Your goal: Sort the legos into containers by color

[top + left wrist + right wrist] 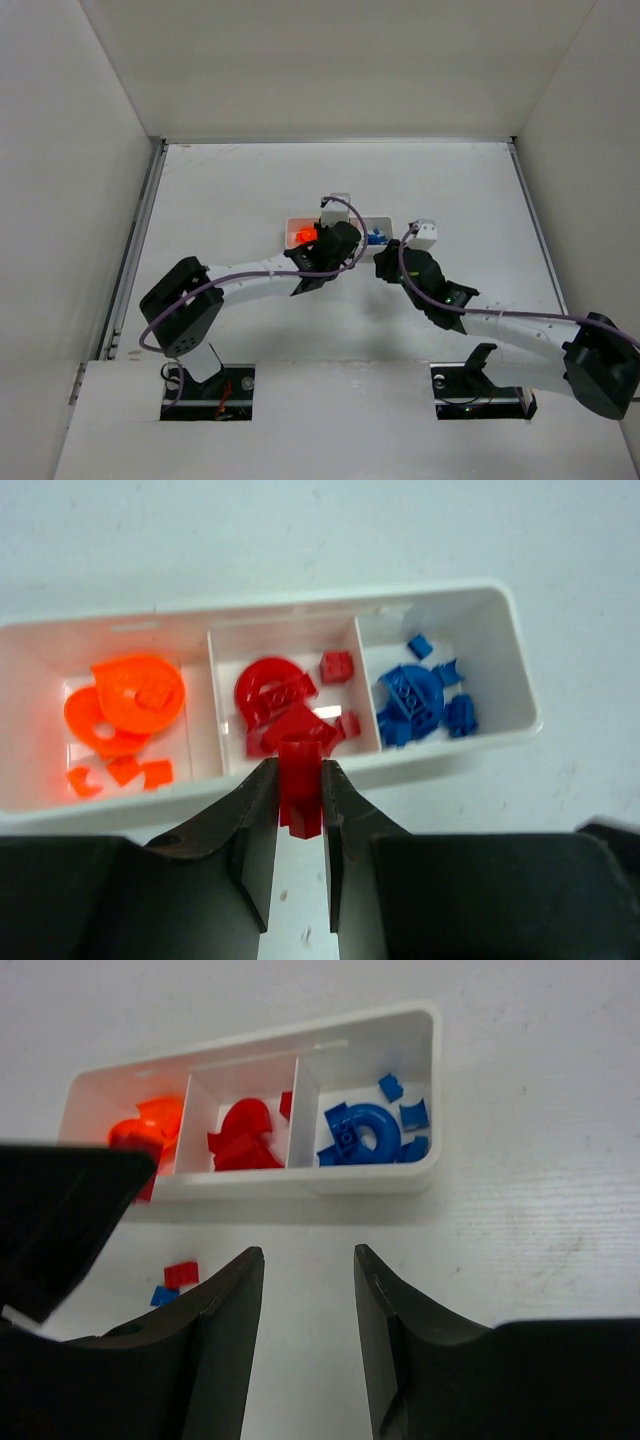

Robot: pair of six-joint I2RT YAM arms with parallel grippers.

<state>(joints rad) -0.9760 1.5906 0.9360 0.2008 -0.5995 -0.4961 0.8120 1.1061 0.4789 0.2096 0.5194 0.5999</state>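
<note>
A white three-compartment tray (500,605) lies across the left wrist view, with orange legos (128,698) in its left cell, red legos (285,695) in the middle and blue legos (415,695) on the right. My left gripper (300,775) is shut on a red lego (300,790), held at the tray's near rim over the middle cell. My right gripper (308,1260) is open and empty, just short of the tray (425,1030). A loose red lego (181,1273) and a blue lego (163,1295) lie on the table to its left.
In the top view the tray (385,222) sits mid-table, partly covered by the left gripper (328,245); the right gripper (392,262) is beside it. White walls enclose the table on three sides. The left arm fills the left of the right wrist view.
</note>
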